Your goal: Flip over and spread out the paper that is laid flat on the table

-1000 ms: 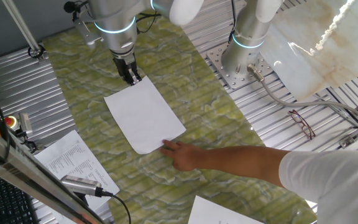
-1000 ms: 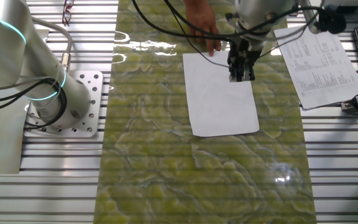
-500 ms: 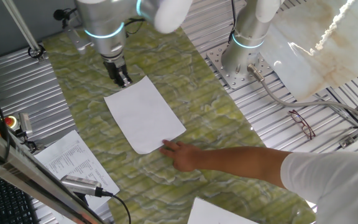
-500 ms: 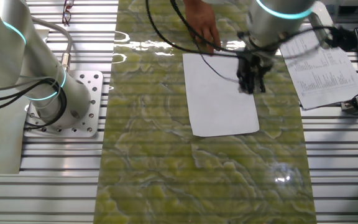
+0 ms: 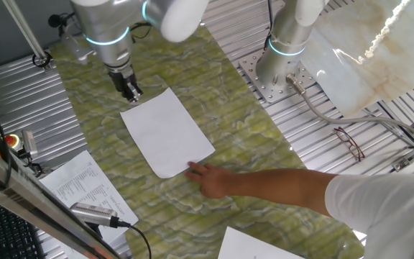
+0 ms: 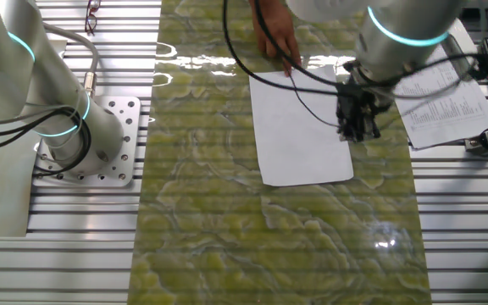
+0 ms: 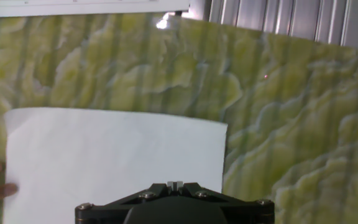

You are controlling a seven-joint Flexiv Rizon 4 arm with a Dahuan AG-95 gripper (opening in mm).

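The blank white paper (image 5: 167, 133) lies flat on the green-yellow marbled table (image 5: 214, 86). It also shows in the other fixed view (image 6: 302, 127) and in the hand view (image 7: 117, 158). My gripper (image 5: 131, 95) hangs low just off the paper's far short edge, near one corner. In the other fixed view the gripper (image 6: 357, 133) is at the paper's right edge. The hand view shows the gripper's tips (image 7: 174, 185) pressed together over the paper, holding nothing. A person's hand (image 5: 208, 177) presses on the paper's opposite end.
Printed sheets (image 5: 85, 188) lie on the ribbed metal at the left, and another (image 5: 257, 246) at the front. A second arm's base (image 5: 282, 68) stands right of the table. Glasses (image 5: 349, 142) and a white marble slab (image 5: 365, 50) lie beyond it.
My gripper has moved off the paper's far edge, sliding sideways along it toward the corner and the printed sheets. The paper and the person's hand have stayed put.
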